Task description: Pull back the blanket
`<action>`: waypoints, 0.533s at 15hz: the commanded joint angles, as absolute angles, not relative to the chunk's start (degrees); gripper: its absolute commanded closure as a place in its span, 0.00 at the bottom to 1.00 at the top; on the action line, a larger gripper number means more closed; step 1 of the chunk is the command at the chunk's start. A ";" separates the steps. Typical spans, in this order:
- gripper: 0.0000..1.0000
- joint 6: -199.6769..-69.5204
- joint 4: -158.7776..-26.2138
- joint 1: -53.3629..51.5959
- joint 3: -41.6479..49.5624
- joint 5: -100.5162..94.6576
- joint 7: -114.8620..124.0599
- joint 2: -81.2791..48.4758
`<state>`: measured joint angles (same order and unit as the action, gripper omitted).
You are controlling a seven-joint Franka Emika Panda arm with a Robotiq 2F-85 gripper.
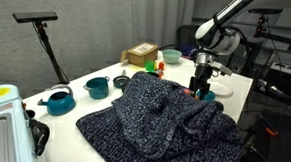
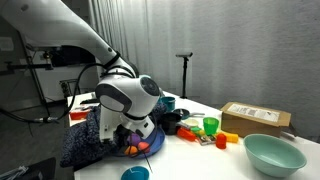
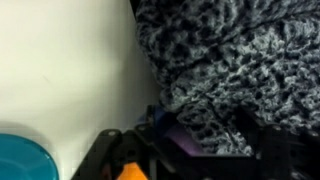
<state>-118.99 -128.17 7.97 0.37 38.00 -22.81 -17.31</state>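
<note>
One pincer [image 1: 199, 90] sits at one bunched blanket [image 1: 158, 120], its jaws still wide open.

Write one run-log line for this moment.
gripper: at blanket edge | jaws: wide open | blanket: bunched up

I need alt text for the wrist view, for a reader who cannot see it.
A dark, light-speckled knit blanket fills the upper right, on a white table. The gripper appears as dark, blurred shapes along the bottom edge, at the blanket's border; a teal round object sits at lower left.
</note>
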 commanded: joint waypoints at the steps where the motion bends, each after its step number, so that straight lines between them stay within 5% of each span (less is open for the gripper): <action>1: 0.47 -118.56 -128.46 7.91 -0.43 40.47 -23.12 -17.61; 8: 0.99 -118.21 -129.93 5.96 -0.13 33.53 -20.54 -10.85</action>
<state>-118.99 -128.45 7.12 -0.75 37.51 -22.61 -16.24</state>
